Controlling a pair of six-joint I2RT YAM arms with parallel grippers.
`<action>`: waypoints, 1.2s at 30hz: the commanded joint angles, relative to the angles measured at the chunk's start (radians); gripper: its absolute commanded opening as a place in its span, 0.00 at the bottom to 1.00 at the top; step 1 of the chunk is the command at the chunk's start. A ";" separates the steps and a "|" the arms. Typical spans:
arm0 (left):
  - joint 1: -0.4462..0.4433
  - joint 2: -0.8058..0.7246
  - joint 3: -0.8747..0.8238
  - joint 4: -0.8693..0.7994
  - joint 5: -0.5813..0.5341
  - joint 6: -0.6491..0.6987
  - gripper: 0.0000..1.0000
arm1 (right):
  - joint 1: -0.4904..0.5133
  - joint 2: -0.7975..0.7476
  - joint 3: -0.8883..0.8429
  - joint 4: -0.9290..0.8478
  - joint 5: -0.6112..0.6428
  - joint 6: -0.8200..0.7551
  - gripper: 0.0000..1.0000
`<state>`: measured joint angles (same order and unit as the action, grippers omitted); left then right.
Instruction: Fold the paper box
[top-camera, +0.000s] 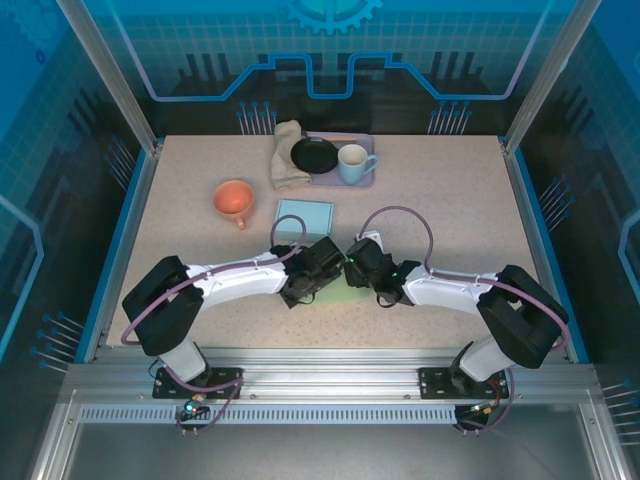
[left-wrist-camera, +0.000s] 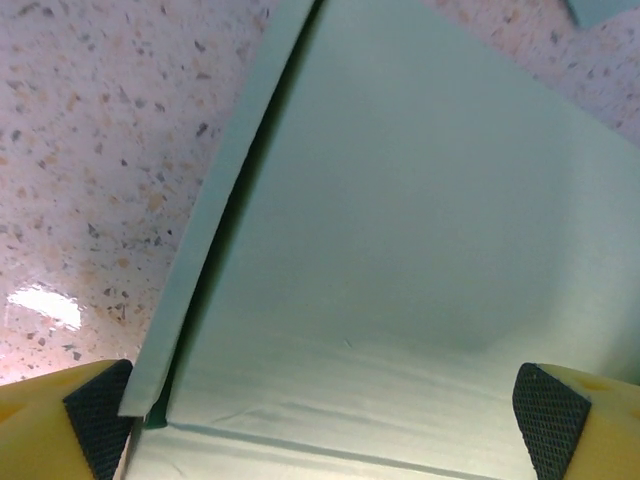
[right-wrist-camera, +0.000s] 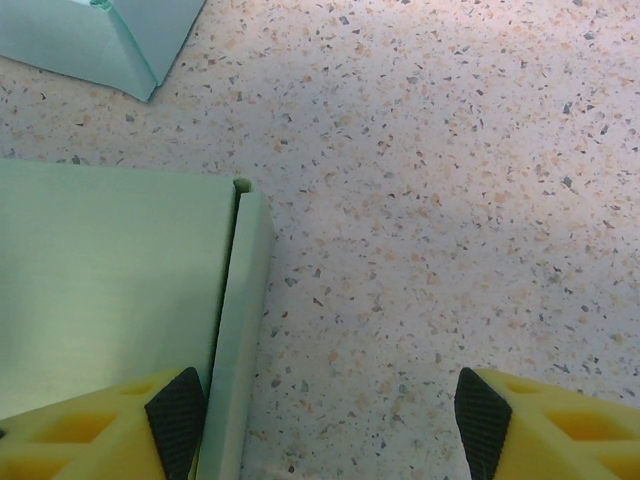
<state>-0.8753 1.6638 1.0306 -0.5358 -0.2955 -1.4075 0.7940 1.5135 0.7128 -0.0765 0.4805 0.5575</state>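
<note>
The left gripper (left-wrist-camera: 325, 425) stands wide over the pale green paper box (left-wrist-camera: 400, 230) and holds nothing. The box's side flap (left-wrist-camera: 215, 230) runs from 7 toward 12 o'clock. The right gripper (right-wrist-camera: 330, 420) is partly spread, with one pad (right-wrist-camera: 178, 418) at the box's edge and the other over bare table (right-wrist-camera: 450, 200). From above, both wrists hide most of the box at the table's centre, so its long axis cannot be told. At 12 o'clock a tray (top-camera: 335, 181) holds a black dish (top-camera: 314, 155) and a mug (top-camera: 353, 163).

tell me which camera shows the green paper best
The left wrist view: the green paper lies close up, broad panel and long side flap clear. The right wrist view catches one corner with an edge flap. From the top, the arms hide most of it.
</note>
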 joint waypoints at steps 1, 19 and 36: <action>0.002 0.025 -0.006 0.033 0.072 -0.013 0.99 | 0.017 0.043 -0.025 -0.069 -0.014 -0.016 0.71; 0.010 0.040 -0.020 0.012 0.015 -0.021 0.99 | 0.022 0.008 -0.056 -0.059 -0.042 0.000 0.71; 0.022 0.051 -0.050 0.002 -0.006 -0.023 0.98 | 0.100 -0.222 -0.182 -0.069 -0.107 0.119 0.66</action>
<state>-0.8684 1.6897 1.0122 -0.5091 -0.2584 -1.4151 0.8707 1.3304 0.5686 -0.1062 0.4252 0.6189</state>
